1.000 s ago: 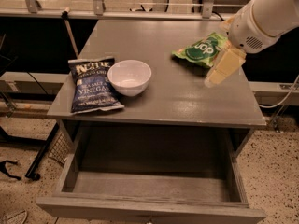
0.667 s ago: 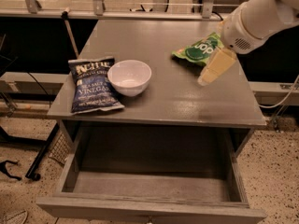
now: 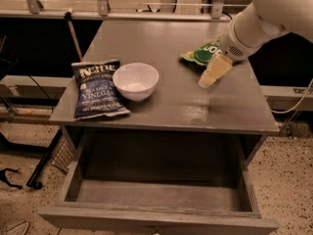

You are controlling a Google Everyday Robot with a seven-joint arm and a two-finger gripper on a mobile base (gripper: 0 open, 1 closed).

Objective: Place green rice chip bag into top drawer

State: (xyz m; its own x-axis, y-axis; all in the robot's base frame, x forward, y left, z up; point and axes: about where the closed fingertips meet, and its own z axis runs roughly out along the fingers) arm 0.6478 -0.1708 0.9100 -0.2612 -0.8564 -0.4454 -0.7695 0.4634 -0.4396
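Observation:
The green rice chip bag (image 3: pixel 199 56) lies on the right rear part of the gray table top (image 3: pixel 171 102), and my white arm hides its right end. My gripper (image 3: pixel 212 73) hangs from the arm at the bag's near right edge, its cream-coloured tip pointing down and left at the table surface. I cannot tell whether it touches the bag. The top drawer (image 3: pixel 156 199) is pulled wide open below the table's front edge, and nothing lies inside.
A dark blue chip bag (image 3: pixel 98 88) lies on the table's left side, with a white bowl (image 3: pixel 136 81) just to its right. A metal rail (image 3: pixel 122 14) runs behind the table. A speckled floor surrounds the drawer.
My arm and gripper have shifted a little left and toward the table's front, covering more of the green bag. The bag's left end has stayed where it was.

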